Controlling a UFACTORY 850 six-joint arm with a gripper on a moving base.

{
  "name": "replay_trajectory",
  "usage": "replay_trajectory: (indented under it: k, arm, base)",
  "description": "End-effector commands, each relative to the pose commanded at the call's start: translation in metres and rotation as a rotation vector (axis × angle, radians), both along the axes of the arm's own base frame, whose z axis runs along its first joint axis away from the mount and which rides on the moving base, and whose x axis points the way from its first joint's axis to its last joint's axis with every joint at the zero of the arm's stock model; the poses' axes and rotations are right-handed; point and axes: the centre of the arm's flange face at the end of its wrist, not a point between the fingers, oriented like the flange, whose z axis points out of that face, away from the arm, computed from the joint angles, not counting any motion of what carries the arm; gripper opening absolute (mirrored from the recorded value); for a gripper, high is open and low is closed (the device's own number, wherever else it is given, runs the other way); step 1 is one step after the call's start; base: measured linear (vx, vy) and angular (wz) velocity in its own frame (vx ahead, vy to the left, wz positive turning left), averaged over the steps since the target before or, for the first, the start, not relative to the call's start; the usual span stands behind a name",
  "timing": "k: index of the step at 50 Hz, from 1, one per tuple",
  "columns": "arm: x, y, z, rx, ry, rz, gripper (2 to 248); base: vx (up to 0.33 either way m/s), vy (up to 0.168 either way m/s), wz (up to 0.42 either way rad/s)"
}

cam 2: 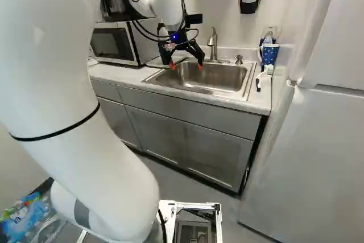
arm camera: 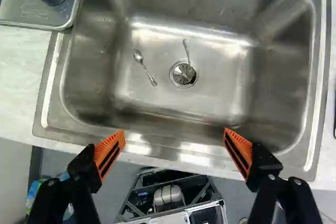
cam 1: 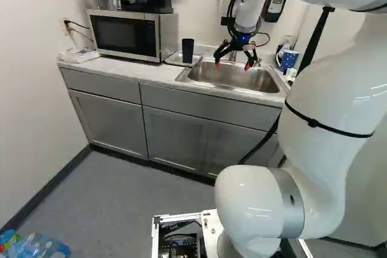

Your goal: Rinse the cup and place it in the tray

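Orange-padded fingers [cam 2: 197,54] spread above sink [arm camera: 220,93]; dark cup [cam 1: 187,51] upright in tray [arm camera: 17,2], faint marking [arm camera: 34,13] unreadable

White arm [cam 2: 85,157], black hand [cam 2: 186,66] spread above steel sink [cam 2: 242,87], faucet [cam 2: 212,44], blue dotted mug [cam 2: 269,54]

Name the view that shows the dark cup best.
Left base view: the dark cup stands whole and upright in the tray. The wrist view shows only part of it; the right base view, nothing I can make out.
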Motion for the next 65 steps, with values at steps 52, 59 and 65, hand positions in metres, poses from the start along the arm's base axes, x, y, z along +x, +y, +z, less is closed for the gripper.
replay_trajectory:
  k: [52, 59, 65]
  arm:
    - [0.0000, 0.0000, 0.0000, 0.000, 0.000, 0.000, 247]
    - [0.0000, 0.0000, 0.0000, 0.000, 0.000, 0.000, 247]
    - [0.0000, 0.0000, 0.0000, 0.000, 0.000, 0.000, 247]
  base:
    - [-0.101, 0.041, -0.121]
    - [-0.107, 0.036, -0.190]
    - [-0.110, 0.041, -0.187]
